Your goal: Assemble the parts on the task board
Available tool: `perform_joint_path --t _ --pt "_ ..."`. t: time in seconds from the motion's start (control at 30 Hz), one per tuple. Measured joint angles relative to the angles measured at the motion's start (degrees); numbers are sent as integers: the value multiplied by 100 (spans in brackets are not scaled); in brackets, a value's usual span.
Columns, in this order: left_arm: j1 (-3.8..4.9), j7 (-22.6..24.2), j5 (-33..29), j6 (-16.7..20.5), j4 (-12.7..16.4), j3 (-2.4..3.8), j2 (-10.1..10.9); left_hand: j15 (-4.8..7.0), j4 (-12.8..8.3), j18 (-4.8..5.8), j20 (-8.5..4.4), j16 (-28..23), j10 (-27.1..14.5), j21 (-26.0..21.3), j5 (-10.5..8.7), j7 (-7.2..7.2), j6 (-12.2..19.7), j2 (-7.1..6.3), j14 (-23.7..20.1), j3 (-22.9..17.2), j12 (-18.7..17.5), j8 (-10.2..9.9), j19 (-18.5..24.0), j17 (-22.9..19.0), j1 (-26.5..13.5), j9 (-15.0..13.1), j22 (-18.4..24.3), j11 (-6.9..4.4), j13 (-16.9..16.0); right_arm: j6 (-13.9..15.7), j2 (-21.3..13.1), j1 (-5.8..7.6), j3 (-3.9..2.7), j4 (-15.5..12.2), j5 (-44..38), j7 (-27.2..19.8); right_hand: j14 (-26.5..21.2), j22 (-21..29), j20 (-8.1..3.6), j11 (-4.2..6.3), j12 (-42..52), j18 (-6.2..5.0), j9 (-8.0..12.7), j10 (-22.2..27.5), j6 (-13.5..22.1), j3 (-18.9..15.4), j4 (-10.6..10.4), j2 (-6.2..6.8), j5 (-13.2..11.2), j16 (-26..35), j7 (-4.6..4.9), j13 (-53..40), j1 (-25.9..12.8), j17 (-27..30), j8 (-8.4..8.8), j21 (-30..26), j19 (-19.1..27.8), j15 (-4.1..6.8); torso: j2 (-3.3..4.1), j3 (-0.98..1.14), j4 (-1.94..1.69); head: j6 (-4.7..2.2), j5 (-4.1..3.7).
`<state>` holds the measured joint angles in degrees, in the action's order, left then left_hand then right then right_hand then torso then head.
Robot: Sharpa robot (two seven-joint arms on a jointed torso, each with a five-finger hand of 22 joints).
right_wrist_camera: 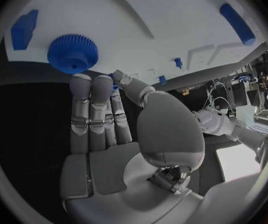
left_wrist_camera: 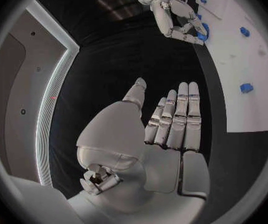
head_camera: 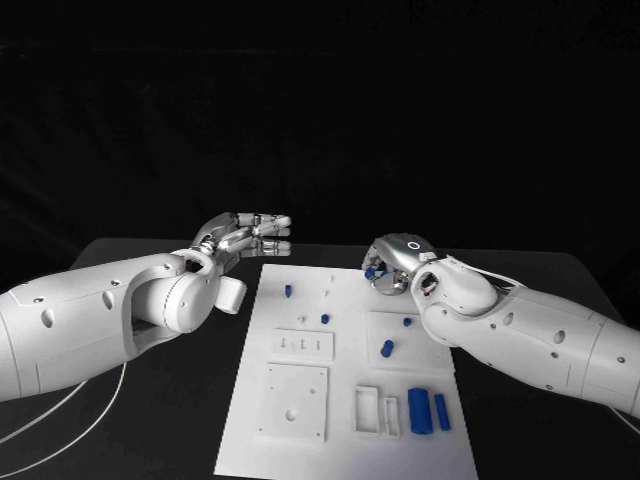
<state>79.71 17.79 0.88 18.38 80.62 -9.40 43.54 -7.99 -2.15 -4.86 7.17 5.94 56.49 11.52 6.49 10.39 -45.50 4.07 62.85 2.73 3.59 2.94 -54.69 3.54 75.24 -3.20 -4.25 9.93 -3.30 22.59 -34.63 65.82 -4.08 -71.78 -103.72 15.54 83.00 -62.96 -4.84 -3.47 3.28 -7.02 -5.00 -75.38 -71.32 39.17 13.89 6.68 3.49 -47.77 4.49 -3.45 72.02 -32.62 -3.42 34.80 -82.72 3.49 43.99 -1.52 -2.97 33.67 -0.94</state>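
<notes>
Meanwhile, the right hand (head_camera: 394, 266) hovers at the far right edge of the white task board (head_camera: 303, 425), its fingers closed around a small blue piece, and a blue gear (right_wrist_camera: 73, 53) lies just beyond the fingertips (right_wrist_camera: 80, 81) in the right wrist view. The left hand (head_camera: 245, 236), flat and empty, hangs off the board's far left corner, well apart from that gear; the right hand is plainly nearer.

Task board (head_camera: 346, 400) cut off below
</notes>
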Motion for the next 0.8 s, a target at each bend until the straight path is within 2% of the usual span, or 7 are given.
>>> perform_joint_path --t 0.1,0.33,0.43,0.73,0.8 --pt "0 -2 0 1 -9 0 -10 0 0 0 0 0 0 0 0 0 0 0 0 0 0 0 0 0 0 0 0 0 0 75 110 6 -2 60 -10 71 0 -35 0 0 0 1 0 0 -19 0 0 0 0 0 15 0 0 0 14 -40 0 0 8 -2 -6 -29 -5" --pt "2 -6 1 2 -22 0 -49 0 0 0 0 0 0 0 0 1 -1 0 0 0 0 0 0 0 0 0 0 0 0 174 424 7 1 288 -20 151 0 -83 -8 0 0 6 0 -1 -21 0 0 1 -17 34 14 0 1 0 -7 -134 -9 0 19 -7 -16 -146 -12" --pt "3 -6 1 2 -24 0 -60 0 0 0 0 0 0 0 0 1 -1 -1 0 0 0 0 0 0 -1 0 0 0 0 195 561 8 1 364 -24 159 0 -85 -19 0 -1 43 0 -1 -20 0 -1 1 -18 34 14 0 1 1 -7 -135 -20 0 31 -8 -24 -193 4" --pt "3 -6 1 1 -27 1 -88 -22 0 0 0 0 0 0 0 3 -3 -23 -22 0 0 0 0 0 -24 0 0 0 0 223 797 7 1 525 -40 159 0 -145 -27 1 -9 50 0 -2 -15 0 -1 1 -39 35 19 0 2 1 -7 -220 -29 0 39 -19 -48 -222 21" --pt "3 -6 1 1 -27 1 -92 -22 0 0 0 0 0 0 0 3 -3 -23 -22 0 0 0 0 0 -23 -1 0 0 0 229 844 7 1 546 -43 157 1 -161 -38 2 -12 83 0 -2 -14 7 -8 1 -39 35 19 0 3 1 -6 -238 -41 -1 43 -19 -51 -235 42"
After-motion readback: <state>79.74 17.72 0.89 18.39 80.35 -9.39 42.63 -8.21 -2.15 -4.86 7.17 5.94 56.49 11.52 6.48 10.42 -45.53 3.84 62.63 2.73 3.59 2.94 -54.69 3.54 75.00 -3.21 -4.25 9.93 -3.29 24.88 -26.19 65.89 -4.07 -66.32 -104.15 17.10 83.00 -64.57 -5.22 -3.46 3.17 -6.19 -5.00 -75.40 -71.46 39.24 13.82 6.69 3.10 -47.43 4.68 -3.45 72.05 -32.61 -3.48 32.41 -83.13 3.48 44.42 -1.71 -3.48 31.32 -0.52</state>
